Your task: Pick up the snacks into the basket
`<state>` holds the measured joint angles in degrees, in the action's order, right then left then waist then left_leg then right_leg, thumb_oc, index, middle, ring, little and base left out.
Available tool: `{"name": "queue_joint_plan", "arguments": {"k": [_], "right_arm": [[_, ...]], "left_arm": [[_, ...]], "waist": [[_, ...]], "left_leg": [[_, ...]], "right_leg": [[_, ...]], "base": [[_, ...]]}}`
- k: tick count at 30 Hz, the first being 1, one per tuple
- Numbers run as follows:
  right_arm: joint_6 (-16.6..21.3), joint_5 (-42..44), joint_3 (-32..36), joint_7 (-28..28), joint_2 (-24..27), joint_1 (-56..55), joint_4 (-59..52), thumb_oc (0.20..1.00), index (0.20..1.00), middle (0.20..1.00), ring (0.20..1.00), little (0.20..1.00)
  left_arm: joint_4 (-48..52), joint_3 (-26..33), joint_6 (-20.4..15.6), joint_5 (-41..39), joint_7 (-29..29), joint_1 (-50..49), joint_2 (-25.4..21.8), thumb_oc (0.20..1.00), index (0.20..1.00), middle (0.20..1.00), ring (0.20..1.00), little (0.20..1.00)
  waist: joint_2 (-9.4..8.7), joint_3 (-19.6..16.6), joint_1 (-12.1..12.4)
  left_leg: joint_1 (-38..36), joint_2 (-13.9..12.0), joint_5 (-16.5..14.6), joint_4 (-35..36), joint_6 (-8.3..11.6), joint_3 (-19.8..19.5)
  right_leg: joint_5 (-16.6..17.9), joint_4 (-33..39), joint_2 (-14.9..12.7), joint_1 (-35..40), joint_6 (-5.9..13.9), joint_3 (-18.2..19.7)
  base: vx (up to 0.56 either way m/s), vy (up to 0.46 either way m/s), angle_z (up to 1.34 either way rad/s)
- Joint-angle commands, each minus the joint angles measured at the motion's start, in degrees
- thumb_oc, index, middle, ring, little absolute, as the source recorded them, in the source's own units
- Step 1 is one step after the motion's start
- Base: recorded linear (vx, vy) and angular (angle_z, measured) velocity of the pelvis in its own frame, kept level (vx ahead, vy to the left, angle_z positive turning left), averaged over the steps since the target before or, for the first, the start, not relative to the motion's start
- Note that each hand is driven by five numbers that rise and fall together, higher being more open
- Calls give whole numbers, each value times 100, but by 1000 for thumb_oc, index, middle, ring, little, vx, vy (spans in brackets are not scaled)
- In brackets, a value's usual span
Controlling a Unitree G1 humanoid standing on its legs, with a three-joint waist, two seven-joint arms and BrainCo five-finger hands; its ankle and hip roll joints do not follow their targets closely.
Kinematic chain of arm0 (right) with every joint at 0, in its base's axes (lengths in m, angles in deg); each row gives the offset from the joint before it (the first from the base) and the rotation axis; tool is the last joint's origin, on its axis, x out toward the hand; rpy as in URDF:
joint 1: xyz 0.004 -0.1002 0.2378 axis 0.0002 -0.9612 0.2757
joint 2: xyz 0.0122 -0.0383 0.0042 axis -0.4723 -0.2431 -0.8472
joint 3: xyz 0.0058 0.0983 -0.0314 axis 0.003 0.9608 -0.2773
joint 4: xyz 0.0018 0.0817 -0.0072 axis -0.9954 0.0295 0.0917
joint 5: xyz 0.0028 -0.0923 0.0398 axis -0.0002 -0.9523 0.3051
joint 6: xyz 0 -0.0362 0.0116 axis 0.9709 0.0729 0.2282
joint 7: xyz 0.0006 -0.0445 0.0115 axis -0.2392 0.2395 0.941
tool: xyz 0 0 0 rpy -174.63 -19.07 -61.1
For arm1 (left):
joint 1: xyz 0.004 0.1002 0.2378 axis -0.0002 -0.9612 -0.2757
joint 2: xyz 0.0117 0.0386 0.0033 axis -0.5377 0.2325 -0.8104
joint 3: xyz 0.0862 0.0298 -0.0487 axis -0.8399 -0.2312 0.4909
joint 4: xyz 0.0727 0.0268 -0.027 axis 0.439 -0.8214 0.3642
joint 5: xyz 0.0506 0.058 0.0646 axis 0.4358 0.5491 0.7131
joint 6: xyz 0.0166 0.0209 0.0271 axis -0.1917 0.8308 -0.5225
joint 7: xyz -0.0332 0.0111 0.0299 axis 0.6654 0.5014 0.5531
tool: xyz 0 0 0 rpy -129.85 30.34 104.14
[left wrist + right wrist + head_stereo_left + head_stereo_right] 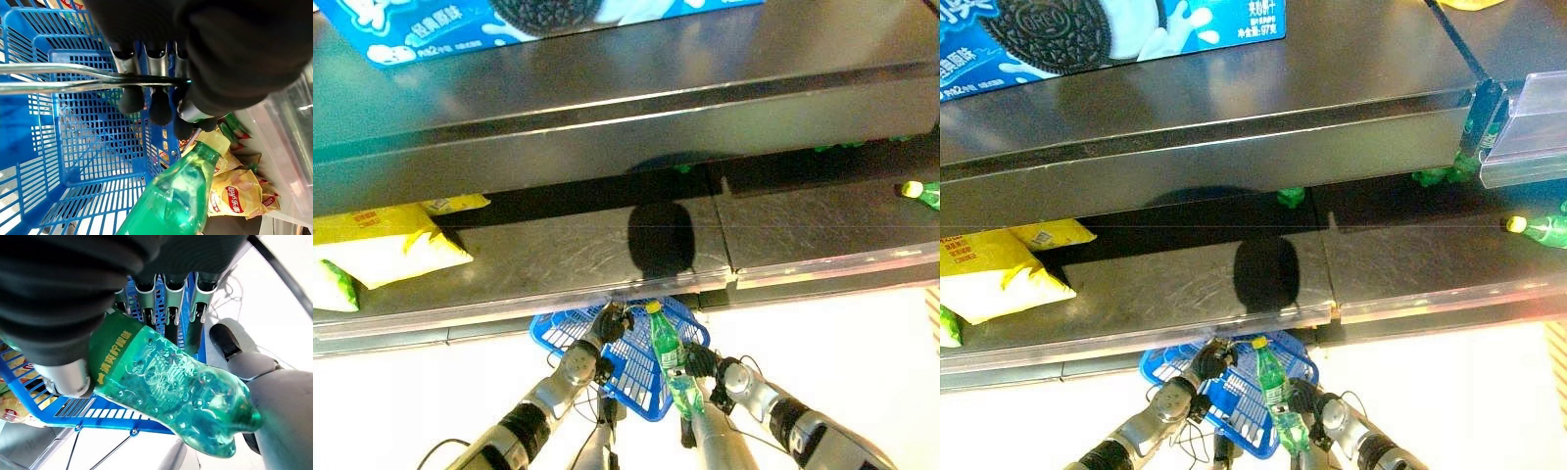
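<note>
Right wrist view: right hand (68, 333) curled round a green bottle (171, 382), held over the blue basket (93, 411); left wrist view: left hand (161, 93) hooked on the basket's metal handle (54, 78), carrying it below the lower shelf (568, 259). Placing step, by the look of it: next, lower the bottle past the basket's rim and let go. Yellow snack bags (382, 250) lying on that shelf, well left of the basket, yet to be collected.
</note>
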<state>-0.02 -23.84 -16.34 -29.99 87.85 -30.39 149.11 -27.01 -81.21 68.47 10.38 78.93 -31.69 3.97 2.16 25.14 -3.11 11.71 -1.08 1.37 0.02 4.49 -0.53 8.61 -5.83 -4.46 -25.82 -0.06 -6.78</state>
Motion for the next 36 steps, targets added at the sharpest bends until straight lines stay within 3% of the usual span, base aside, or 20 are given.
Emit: {"name": "queue_joint_plan", "arguments": {"k": [1, 6, 11, 15, 20, 24, 28, 29, 36], "right_arm": [[75, -320, -399, -73, -436, 22, 62, 200, 200, 200, 200, 200], [47, -693, -548, -33, -485, 144, 210, 200, 200, 200, 200, 200], [110, -915, -710, 14, -403, 174, -368, 200, 200, 200, 200, 200], [321, -809, -711, -124, 236, 7, -2355, 200, 200, 200, 200, 200], [406, -1071, -738, -367, 739, -40, -3214, 200, 200, 200, 200, 200], [253, -1015, -675, -380, 498, -69, -2693, 200, 200, 200, 200, 200], [33, -439, -349, -92, -7, -11, -1647, 200, 200, 200, 200, 200], [-52, -94, -175, 169, -301, 218, -962, 200, 200, 200, 200, 200], [-218, 505, 220, 600, -485, 1514, 63, 200, 200, 200, 200, 200]], "left_arm": [[1231, -9, -500, -186, -102, 1068, 108, 200, 200, 200, 200, 200], [1371, -23, -501, -180, -109, 1139, 108, 200, 200, 200, 200, 200], [1399, 52, -487, -147, -202, 1209, 89, 200, 200, 200, 200, 200], [1513, 326, -465, -60, -319, 1122, -114, 200, 200, 200, 200, 200], [1453, 473, -443, 32, -399, 1088, -156, 200, 200, 200, 200, 200], [1599, 470, -460, -27, -413, 1052, -147, 200, 200, 200, 200, 200], [1834, 402, -469, -214, -384, 1018, -169, 200, 200, 200, 200, 200], [2039, 318, -497, -368, -365, 943, -206, 200, 200, 200, 200, 200], [2889, 55, -528, -771, -74, 700, -393, 200, 200, 200, 200, 200]], "waist": [[-33, -142, 72], [-21, -108, 84], [-85, -77, 59], [-253, -73, -24], [-378, -54, -64], [-389, -33, -41], [-349, -3, 1], [-290, 23, 58], [-72, 117, 284]], "left_leg": [[569, 30, 17, -355, -30, -154], [614, 55, 13, -375, -27, -152], [660, 40, 27, -366, -22, -134], [695, 13, 30, -348, -21, -79], [683, 3, 10, -337, -29, -56], [687, 5, 3, -350, -47, -43], [702, 10, 17, -356, -58, -60], [706, 17, 31, -349, -59, -78], [786, 65, 89, -326, -63, -166]], "right_leg": [[-729, -615, -286, -37, 845, 432], [-695, -595, -305, -66, 842, 416], [-626, -494, -290, -96, 854, 435], [-589, -449, -266, -164, 871, 475], [-603, -457, -261, -162, 872, 488], [-602, -477, -260, -196, 860, 498], [-619, -534, -266, -226, 847, 491], [-647, -593, -270, -242, 833, 477], [-710, -808, -332, -371, 809, 383]], "base": [[0, 0, 0], [-2, 2, 1], [-6, 3, 3], [0, 0, 0], [2, -5, -2], [2, -2, -1], [-4, -8, -5], [0, 0, 0], [-7, -15, 8]]}}
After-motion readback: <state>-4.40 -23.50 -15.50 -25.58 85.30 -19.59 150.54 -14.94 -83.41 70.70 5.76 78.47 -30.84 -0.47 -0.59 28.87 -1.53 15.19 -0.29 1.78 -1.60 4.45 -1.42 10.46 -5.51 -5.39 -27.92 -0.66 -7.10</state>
